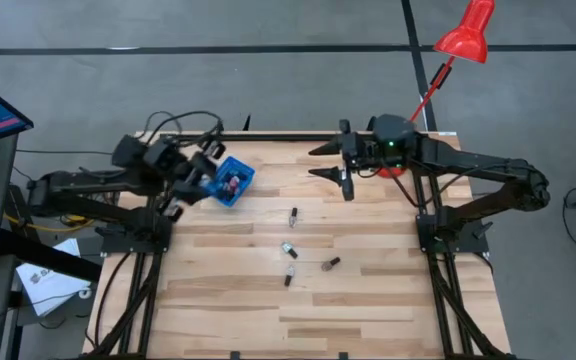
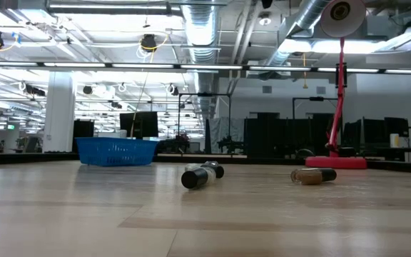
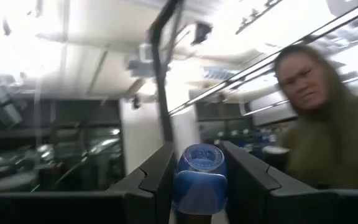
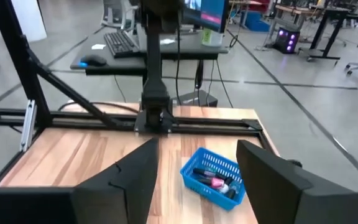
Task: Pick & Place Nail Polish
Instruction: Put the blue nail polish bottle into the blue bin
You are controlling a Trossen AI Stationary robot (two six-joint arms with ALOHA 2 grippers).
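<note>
My left gripper (image 1: 202,172) stands at the left rim of the blue bin (image 1: 231,181), at the table's far left. It is shut on a small blue glass nail polish bottle (image 3: 198,179). The bin holds several more bottles (image 4: 215,180). Several nail polish bottles lie on their sides on the wood mid-table (image 1: 293,215) (image 1: 289,248) (image 1: 290,276) (image 1: 331,264); at least three of them show in the low view (image 2: 201,175) (image 2: 313,175). My right gripper (image 1: 318,162) is open and empty, held above the table's far middle, with its fingers pointing toward the bin. My left gripper pinches the blue bottle's glass body (image 3: 197,190) between its two fingers (image 3: 157,180), one on each side. The fingers are tipped up toward the room, so the ceiling and part of the room show behind the bottle. Which end of the bottle faces the camera I cannot tell.
A red lamp stands with its base (image 2: 337,163) at the table's far right and its shade (image 1: 466,32) past the far edge. A person (image 3: 328,124) stands in the room beyond the left gripper. Bare wood lies along the table's near side (image 1: 318,320).
</note>
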